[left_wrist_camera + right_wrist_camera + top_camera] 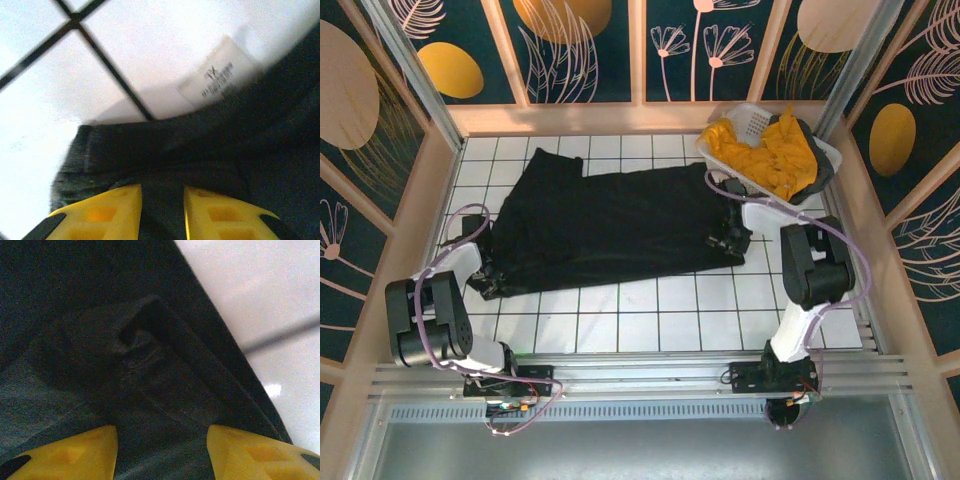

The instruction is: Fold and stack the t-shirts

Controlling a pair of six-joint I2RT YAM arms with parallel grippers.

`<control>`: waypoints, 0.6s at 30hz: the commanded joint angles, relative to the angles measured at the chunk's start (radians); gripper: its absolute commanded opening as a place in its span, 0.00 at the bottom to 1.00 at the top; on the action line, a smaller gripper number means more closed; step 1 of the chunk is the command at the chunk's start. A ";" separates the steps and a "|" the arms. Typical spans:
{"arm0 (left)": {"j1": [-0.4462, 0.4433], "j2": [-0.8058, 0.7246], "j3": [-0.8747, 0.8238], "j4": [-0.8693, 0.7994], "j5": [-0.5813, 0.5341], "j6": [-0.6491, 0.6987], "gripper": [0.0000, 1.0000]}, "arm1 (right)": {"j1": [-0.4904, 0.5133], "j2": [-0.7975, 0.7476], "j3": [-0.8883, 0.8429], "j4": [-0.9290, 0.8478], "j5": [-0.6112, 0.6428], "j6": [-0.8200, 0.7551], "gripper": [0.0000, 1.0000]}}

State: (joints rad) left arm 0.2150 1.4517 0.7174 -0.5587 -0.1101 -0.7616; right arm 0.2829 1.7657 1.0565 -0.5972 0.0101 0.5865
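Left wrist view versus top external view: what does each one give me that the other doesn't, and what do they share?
Left wrist: the white label with its print, lying at the shirt's edge, and the left claw with black fabric bunched between its yellow fingertips.
Top external: the white basket holding mustard-yellow shirts at the far right corner, and the right claw at the shirt's right edge.
Shared: the black t-shirt and the gridded table.

Robot test cell; tiled table, printed walls
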 commanded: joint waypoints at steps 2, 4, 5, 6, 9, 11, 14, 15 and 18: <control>0.051 -0.084 -0.024 -0.097 -0.074 -0.086 0.29 | 0.020 -0.103 -0.147 -0.116 0.011 0.101 0.53; 0.057 -0.093 -0.026 -0.092 -0.051 -0.114 0.30 | 0.020 -0.136 -0.167 -0.099 0.011 0.113 0.53; 0.057 -0.090 -0.019 -0.090 -0.033 -0.126 0.32 | 0.020 -0.144 -0.160 -0.093 0.011 0.110 0.53; 0.057 -0.091 -0.008 -0.092 -0.019 -0.135 0.35 | 0.021 -0.155 -0.147 -0.089 0.011 0.106 0.53; 0.046 -0.127 0.079 -0.107 -0.011 -0.124 0.47 | 0.051 -0.203 -0.076 -0.062 -0.030 0.067 0.55; -0.012 -0.114 0.218 -0.172 -0.057 -0.089 0.58 | 0.091 -0.229 -0.026 -0.033 -0.058 0.030 0.57; -0.095 -0.050 0.377 -0.243 0.011 -0.087 0.66 | 0.131 -0.231 0.013 0.047 -0.194 -0.011 0.59; -0.117 -0.042 0.377 -0.243 0.064 -0.111 0.66 | 0.139 -0.220 0.023 0.073 -0.254 -0.014 0.60; -0.207 -0.074 0.297 -0.178 0.182 -0.234 0.66 | 0.163 -0.172 0.067 0.150 -0.420 -0.006 0.61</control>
State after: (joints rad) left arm 0.0685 1.3769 1.0813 -0.6800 -0.0544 -0.8982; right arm 0.4294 1.5650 1.0817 -0.5335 -0.2119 0.6044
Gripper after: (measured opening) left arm 0.657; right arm 0.604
